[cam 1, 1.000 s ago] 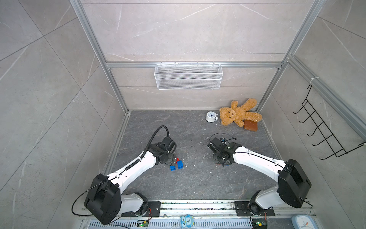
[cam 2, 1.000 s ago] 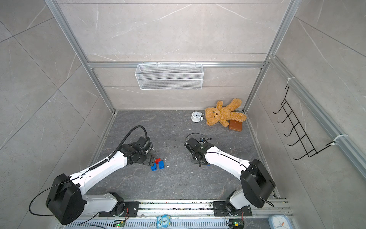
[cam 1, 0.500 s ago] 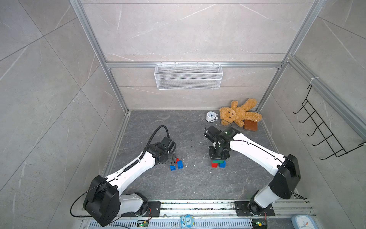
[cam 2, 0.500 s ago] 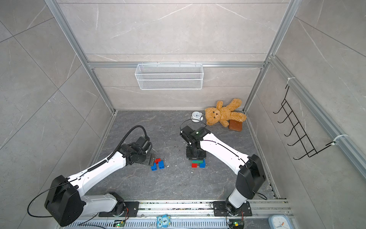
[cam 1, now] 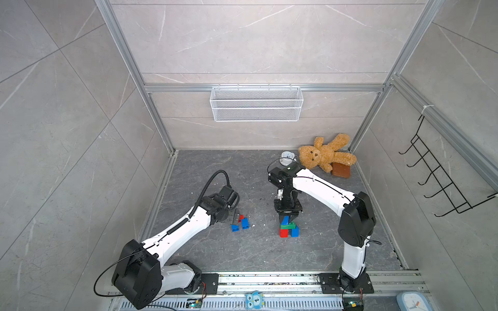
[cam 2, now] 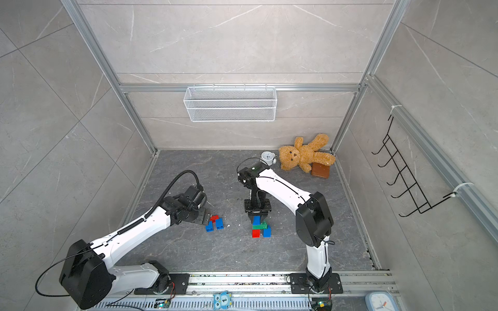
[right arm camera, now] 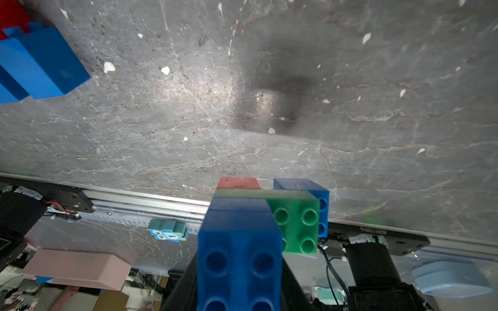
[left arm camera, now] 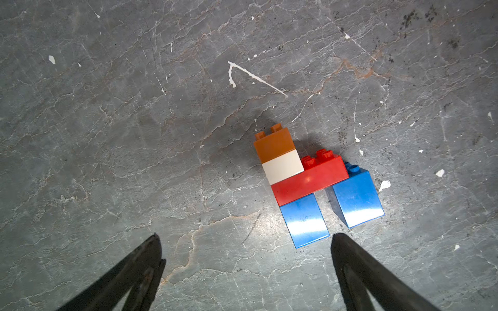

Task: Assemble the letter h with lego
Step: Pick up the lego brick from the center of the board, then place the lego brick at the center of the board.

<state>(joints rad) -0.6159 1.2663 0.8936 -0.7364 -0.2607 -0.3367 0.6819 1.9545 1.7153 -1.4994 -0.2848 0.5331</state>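
- Grip first: the right gripper (cam 1: 287, 214) is pinched shut on the top blue studded plastic brick (right arm camera: 239, 242) of a small lego tower.
- Under that brick sits a green studded plastic brick (right arm camera: 295, 223). Under the green one are two legs, a red plastic leg brick (right arm camera: 238, 183) and a blue plastic leg brick (right arm camera: 310, 188).
- In both top views the tower is near the middle of the grey stone floor (cam 1: 242, 255). I cannot tell if its legs touch the floor.
- I think the job now is to set this tower down straight. Go down slowly, keep it upright, and let both legs land together.
- Do not twist or push sideways, or the green brick may pop off.
- Let go only when the tower stands by itself.
- The left gripper (left arm camera: 245, 238) is wide open and holds nothing.
- It hangs just beside a second lego shape lying flat: a brown studded brick (left arm camera: 273, 144), a white square brick (left arm camera: 283, 167), a long red brick (left arm camera: 310, 183) and a blue square brick (left arm camera: 304, 223).
- One more blue brick (left arm camera: 357, 199) lies beside the long red one. It looks joined to the red one.
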